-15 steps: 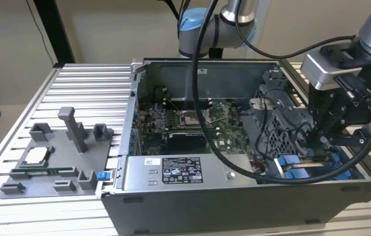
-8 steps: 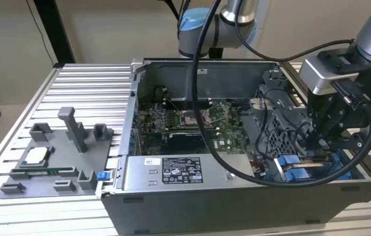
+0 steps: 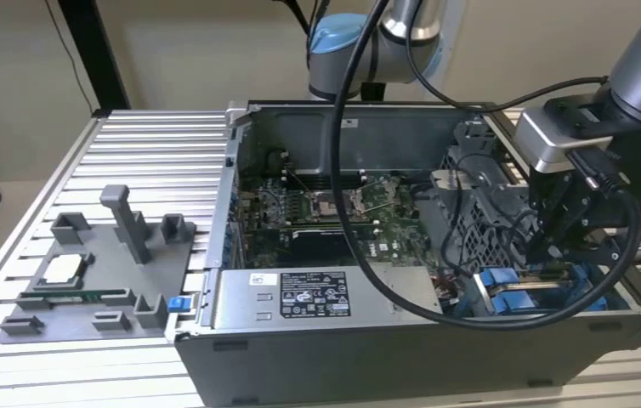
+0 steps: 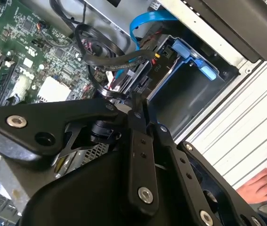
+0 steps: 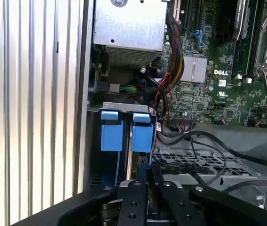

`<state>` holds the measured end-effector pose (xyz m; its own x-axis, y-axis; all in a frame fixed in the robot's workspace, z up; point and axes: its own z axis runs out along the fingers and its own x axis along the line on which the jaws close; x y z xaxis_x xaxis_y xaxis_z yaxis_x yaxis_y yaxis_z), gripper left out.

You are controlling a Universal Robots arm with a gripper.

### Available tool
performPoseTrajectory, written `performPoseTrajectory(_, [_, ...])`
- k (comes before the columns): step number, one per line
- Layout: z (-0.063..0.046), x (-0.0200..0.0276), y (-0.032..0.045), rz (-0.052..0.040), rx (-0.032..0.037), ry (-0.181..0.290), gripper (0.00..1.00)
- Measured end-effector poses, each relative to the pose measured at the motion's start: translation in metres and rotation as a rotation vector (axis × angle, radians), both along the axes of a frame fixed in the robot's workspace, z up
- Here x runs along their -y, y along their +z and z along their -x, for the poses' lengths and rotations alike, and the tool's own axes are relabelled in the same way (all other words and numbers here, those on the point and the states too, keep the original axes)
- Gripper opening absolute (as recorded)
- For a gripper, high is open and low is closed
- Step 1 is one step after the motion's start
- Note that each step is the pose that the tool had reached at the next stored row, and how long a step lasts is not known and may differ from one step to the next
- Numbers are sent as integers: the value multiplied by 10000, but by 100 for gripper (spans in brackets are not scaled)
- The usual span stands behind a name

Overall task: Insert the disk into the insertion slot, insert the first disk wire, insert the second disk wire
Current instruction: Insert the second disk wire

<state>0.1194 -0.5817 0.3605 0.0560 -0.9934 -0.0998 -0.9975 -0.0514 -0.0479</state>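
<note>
The disk sits edge-up in the insertion slot [image 3: 592, 299] at the case's front corner on the exterior view's right; its blue carrier tabs [image 5: 142, 134] [image 3: 500, 284] show at the bay's mouth. My gripper [image 3: 557, 255] reaches down into the case right over the bay. In both wrist views the black fingers [image 5: 134, 197] stand close together, and in the second wrist view a black disk wire connector [image 4: 122, 84] with thin wires sits at their tips [image 4: 135, 101]. A blue flat wire [image 4: 147, 21] loops near the bay [image 4: 175, 101].
The motherboard [image 3: 320, 225] fills the case floor, with the grey labelled power-supply box [image 3: 297, 297] along the front. A perforated drive cage [image 3: 473, 212] and black cable bundles crowd the gripper. A grey fixture plate [image 3: 93, 272] lies on the slatted table. A person's hand [image 4: 264, 186] is outside the case.
</note>
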Motion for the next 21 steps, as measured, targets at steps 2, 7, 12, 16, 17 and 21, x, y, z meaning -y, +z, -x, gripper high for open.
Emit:
performPoseTrajectory(2, [0,0,-1,-1,0,-4,0])
performPoseTrajectory(7, [-1,0,-11,-5,1,-60,0])
performPoseTrajectory(12, [0,0,-21,-2,1,-127,0])
performPoseTrajectory(16, [0,0,-23,-4,1,-128,0])
performPoseTrajectory(17, [0,0,-24,-3,1,-127,0])
performPoseTrajectory(21, [-1,0,-44,-8,24,-126,0])
